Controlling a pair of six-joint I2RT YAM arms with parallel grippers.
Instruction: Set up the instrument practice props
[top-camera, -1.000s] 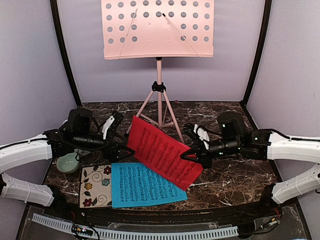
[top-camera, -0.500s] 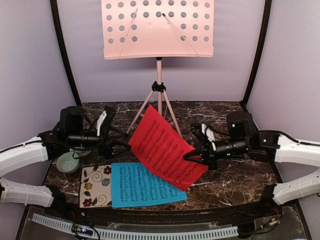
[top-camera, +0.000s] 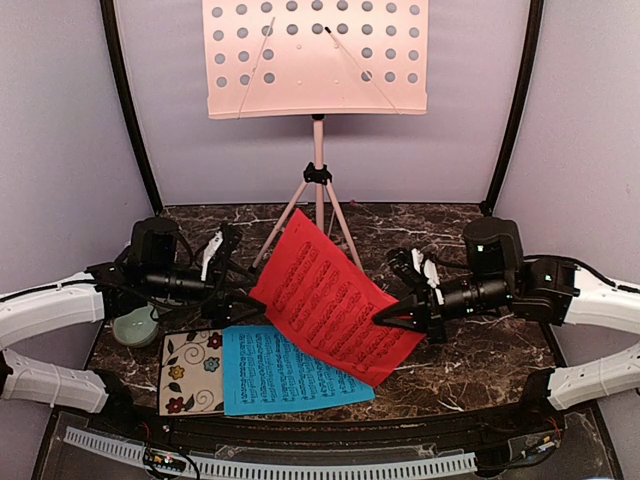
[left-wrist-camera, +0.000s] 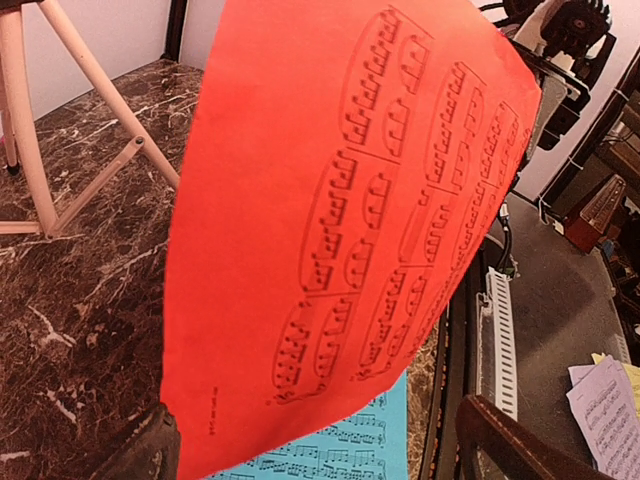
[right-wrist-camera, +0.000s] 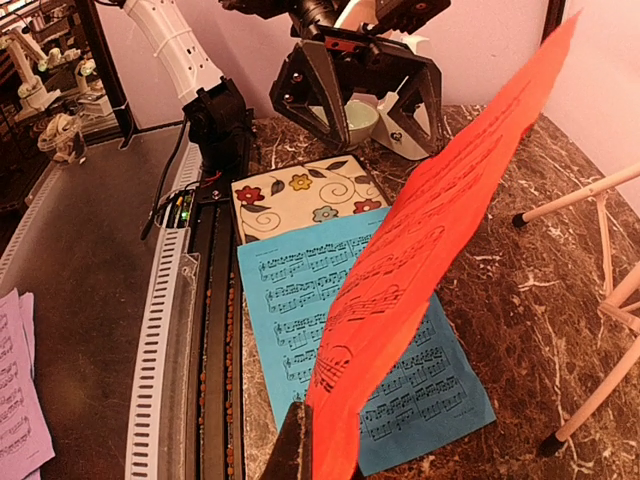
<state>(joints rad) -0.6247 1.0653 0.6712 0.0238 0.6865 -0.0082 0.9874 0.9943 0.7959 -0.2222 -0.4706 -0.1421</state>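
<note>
**Red sheet lifted by the right gripper; left gripper spread wide**

The right gripper (top-camera: 385, 318) is shown clamped on the right edge of the red sheet (top-camera: 335, 305). The pinch is seen closest in the right wrist view, where the dark fingers (right-wrist-camera: 298, 445) meet the paper's near corner. The left gripper (top-camera: 237, 290) is shown with its jaws spread wide beside the sheet's left edge; whether paper is touched cannot be told.

The red sheet is held tilted above the middle of the table (top-camera: 470, 350), over the rear right part of the blue sheet (top-camera: 290, 375). In the right wrist view it is seen obliquely as a curved strip with printed staves. In the left wrist view its broad matte face (left-wrist-camera: 340, 230) is presented, with printed staves.

The blue sheet lies flat at the middle of the table's front edge. Its left edge meets a square floral tile (top-camera: 190, 372), glossy cream with dark scrolls. A small pale green bowl (top-camera: 135, 325) stands behind the tile, near the left edge.

The pale pink music stand (top-camera: 318, 200) is set on its tripod at the middle of the rear edge. Its perforated desk (top-camera: 315, 55), crossed by two thin wire arms, appears only in the top view. The table top is dark brown, veined like marble.
</note>
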